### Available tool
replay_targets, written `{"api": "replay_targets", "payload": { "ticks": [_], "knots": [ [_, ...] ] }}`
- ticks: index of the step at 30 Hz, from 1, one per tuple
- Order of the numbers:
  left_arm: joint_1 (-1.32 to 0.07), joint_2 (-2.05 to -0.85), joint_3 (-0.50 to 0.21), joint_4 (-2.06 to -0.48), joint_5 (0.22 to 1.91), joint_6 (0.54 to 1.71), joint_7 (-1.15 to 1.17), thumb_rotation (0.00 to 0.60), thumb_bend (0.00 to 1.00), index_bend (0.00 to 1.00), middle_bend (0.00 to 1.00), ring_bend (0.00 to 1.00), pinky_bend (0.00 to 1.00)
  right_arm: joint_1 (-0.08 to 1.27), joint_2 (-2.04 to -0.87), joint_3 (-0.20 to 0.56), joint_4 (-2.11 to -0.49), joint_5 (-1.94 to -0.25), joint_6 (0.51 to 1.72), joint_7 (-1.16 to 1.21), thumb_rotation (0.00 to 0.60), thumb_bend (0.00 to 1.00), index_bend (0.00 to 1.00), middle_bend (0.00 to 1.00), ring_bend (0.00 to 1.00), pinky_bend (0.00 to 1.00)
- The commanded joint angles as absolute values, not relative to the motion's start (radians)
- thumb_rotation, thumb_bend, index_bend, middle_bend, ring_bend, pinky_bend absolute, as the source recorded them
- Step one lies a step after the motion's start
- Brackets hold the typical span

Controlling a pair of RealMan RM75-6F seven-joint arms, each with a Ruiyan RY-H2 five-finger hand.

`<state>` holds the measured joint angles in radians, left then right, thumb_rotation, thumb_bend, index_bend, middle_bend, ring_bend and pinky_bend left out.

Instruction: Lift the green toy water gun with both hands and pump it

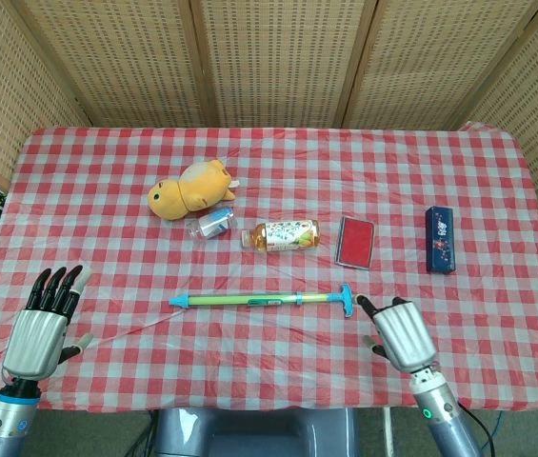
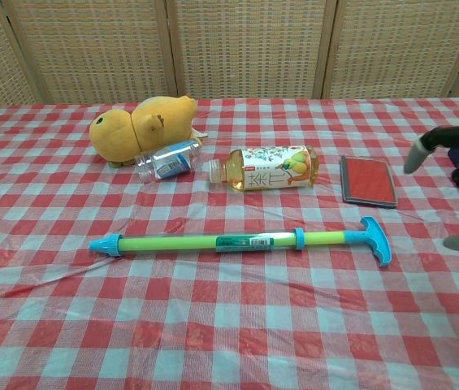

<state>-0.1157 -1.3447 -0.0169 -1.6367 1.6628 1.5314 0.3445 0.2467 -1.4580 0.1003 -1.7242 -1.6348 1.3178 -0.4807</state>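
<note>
The green toy water gun [image 1: 259, 300] lies flat on the checked cloth, blue nozzle to the left and blue T-handle [image 1: 347, 301] to the right. The chest view shows the water gun [image 2: 237, 240] whole and untouched. My right hand [image 1: 397, 333] hovers just right of the T-handle, fingers apart and holding nothing; its fingers [image 2: 422, 149] enter the chest view at the right edge. My left hand [image 1: 42, 322] sits near the table's front left corner, fingers straight and spread, well away from the nozzle.
Behind the gun lie a yellow plush toy [image 1: 190, 188], a small clear bottle [image 1: 213, 224], a tea bottle [image 1: 283, 234], a red case [image 1: 356, 241] and a dark blue box [image 1: 440, 240]. The table's front edge [image 1: 249, 395] is close to both hands.
</note>
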Motion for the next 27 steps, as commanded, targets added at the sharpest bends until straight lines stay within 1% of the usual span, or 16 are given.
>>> {"api": "replay_targets", "payload": {
  "ticks": [1,3,7,11,18,27],
  "knots": [
    [-0.119,-1.342,-0.015,-1.637,1.66,1.525,0.333,0.6,0.15,0.04,0.0,0.0,0.0,0.336,-1.56,0.174,-1.789,-1.43,1.172,-0.684,0.6,0.19,0.45,1.0,1.0,0.83],
    [-0.122,-1.341,-0.016,-1.634,1.655,1.518,0.327,0.6,0.15,0.04,0.0,0.0,0.0,0.363,-1.6,0.195,-1.783,-1.349,1.146,-0.758,0.6,0.22,0.44,1.0,1.0,0.84],
    [-0.126,-1.342,-0.016,-1.629,1.648,1.509,0.324,0.6,0.14,0.04,0.0,0.0,0.0,0.397,-1.649,0.217,-1.762,-1.265,1.131,-0.82,0.6,0.25,0.44,1.0,1.0,0.84],
    [-0.131,-1.345,-0.017,-1.622,1.638,1.498,0.319,0.6,0.15,0.04,0.0,0.0,0.0,0.45,-1.707,0.252,-1.693,-1.161,1.107,-0.863,0.6,0.31,0.43,1.0,1.0,0.84],
    [-0.136,-1.348,-0.021,-1.616,1.619,1.487,0.315,0.6,0.15,0.04,0.0,0.0,0.0,0.516,-1.749,0.285,-1.615,-1.053,1.091,-0.875,0.6,0.43,0.44,1.0,1.0,0.84],
    [-0.144,-1.353,-0.028,-1.605,1.594,1.471,0.316,0.6,0.15,0.04,0.0,0.0,0.0,0.572,-1.761,0.282,-1.548,-0.972,1.095,-0.884,0.6,0.43,0.43,1.0,1.0,0.84]
  ]
}}
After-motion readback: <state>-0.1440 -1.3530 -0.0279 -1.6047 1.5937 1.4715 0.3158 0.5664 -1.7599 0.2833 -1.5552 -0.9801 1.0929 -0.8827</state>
